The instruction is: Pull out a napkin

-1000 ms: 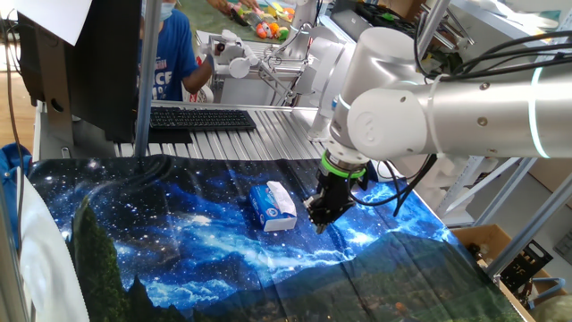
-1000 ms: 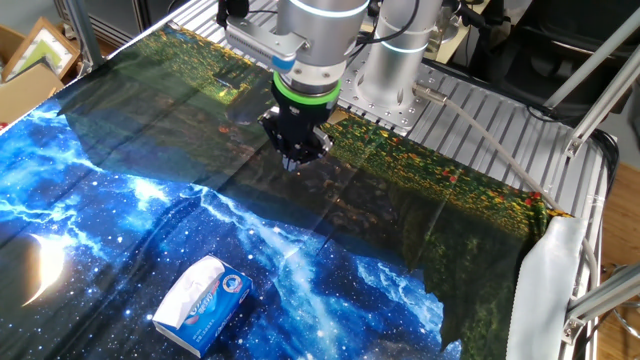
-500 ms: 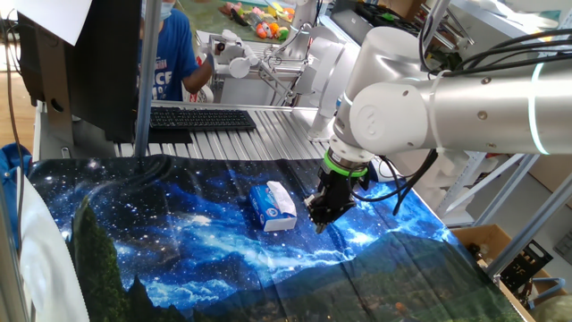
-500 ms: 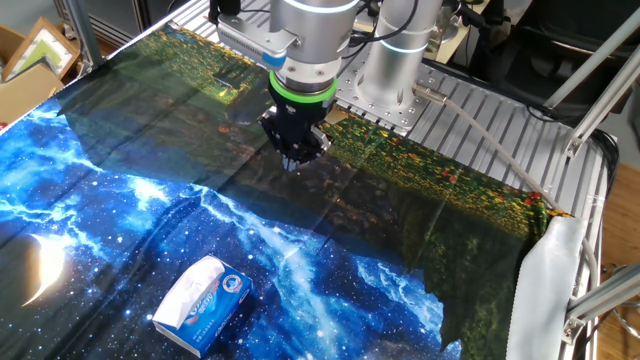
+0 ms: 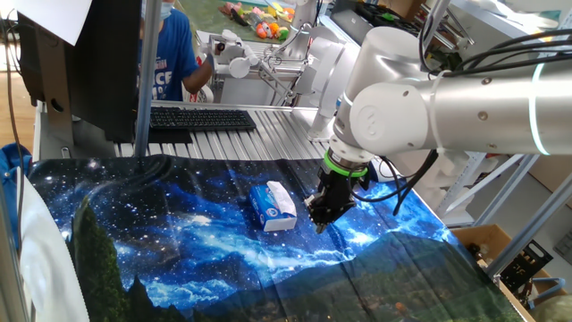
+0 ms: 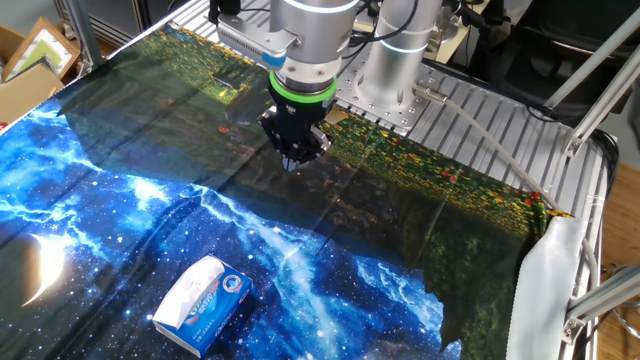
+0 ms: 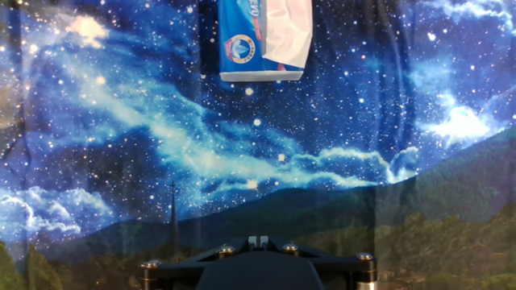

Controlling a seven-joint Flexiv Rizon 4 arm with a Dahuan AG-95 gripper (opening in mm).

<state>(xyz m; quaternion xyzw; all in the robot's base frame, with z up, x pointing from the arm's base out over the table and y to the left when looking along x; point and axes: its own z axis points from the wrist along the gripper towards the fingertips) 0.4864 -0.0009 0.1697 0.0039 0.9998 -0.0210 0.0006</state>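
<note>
A small blue tissue pack (image 5: 265,209) lies on the starry cloth, with a white napkin (image 5: 280,194) sticking out of its top. They also show in the other fixed view, the pack (image 6: 218,304) and the napkin (image 6: 185,291), and at the top edge of the hand view, the pack (image 7: 240,42) and the napkin (image 7: 287,32). My gripper (image 5: 321,217) hangs a little above the cloth, to the right of the pack and apart from it. Its fingers are together and hold nothing. It also shows in the other fixed view (image 6: 293,160) and the hand view (image 7: 258,240).
The starry cloth (image 5: 161,241) covers the table. A black keyboard (image 5: 201,118) lies on the metal slats behind it. A person in blue (image 5: 170,54) sits at the back. The arm's base (image 6: 390,70) stands at the cloth's far edge.
The arm's upper body has shifted very slightly. The gripper stays nearly in the same place above the cloth, and the pack has not moved.
</note>
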